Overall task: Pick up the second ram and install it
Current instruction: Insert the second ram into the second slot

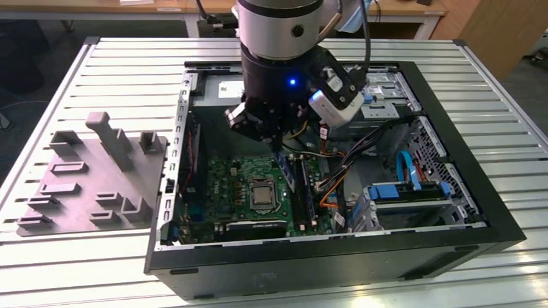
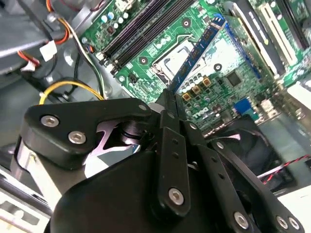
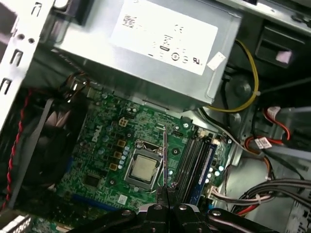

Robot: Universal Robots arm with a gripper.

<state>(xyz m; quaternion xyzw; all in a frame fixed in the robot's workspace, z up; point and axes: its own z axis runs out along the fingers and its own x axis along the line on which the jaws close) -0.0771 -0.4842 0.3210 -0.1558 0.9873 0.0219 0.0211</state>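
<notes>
My gripper [image 2: 170, 97] is shut on one end of the second ram [image 2: 197, 53], a thin blue stick with dark chips. The stick hangs above the green motherboard [image 3: 102, 145], beside the processor socket [image 3: 143, 167] and the black memory slots [image 3: 191, 160]. In the first wrist view the ram [image 3: 165, 155] shows edge-on as a thin line rising from the gripper [image 3: 165, 190]. Another blue stick [image 3: 208, 167] sits in the outer slot. In the exterior view the gripper [image 1: 278, 144] is inside the open computer case [image 1: 342, 256], with the ram [image 1: 287, 170] pointing down at the board.
The grey power-supply box [image 3: 160, 43] borders the board on one side, and a black fan [image 3: 43, 145] on another. Bundled cables [image 3: 272, 145] crowd the space past the slots. Blue drive brackets [image 1: 402, 189] fill the case's right. A grey parts fixture [image 1: 94, 179] lies on the slatted table.
</notes>
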